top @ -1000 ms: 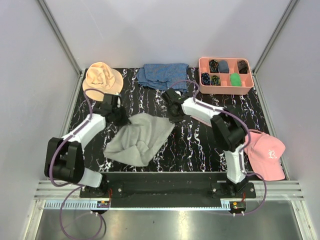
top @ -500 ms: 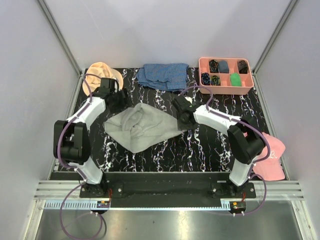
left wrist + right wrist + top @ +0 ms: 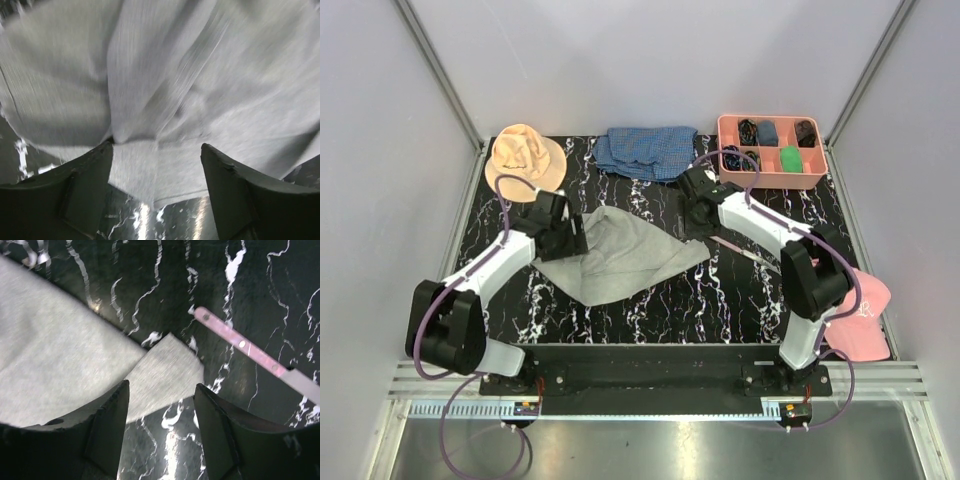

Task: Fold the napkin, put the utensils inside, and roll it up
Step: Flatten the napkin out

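The light-grey napkin lies spread in a flattened diamond on the black marbled table. My left gripper hovers over its left corner, jaws open; the cloth lies loose below the left gripper, its hem between the fingers. My right gripper stands open over the right corner, with the right gripper holding nothing. One utensil, with a pale pink handle and silvery end, lies bare on the table just right of that corner.
An orange hat sits at the back left, and a blue checked cloth at the back middle. A pink compartment tray stands at the back right. A pink cap lies by the right arm's base.
The bunched napkin has been pulled out flat and wider. Both grippers opened and let go of its corners. The right gripper drew back, and a utensil now shows beside the cloth.
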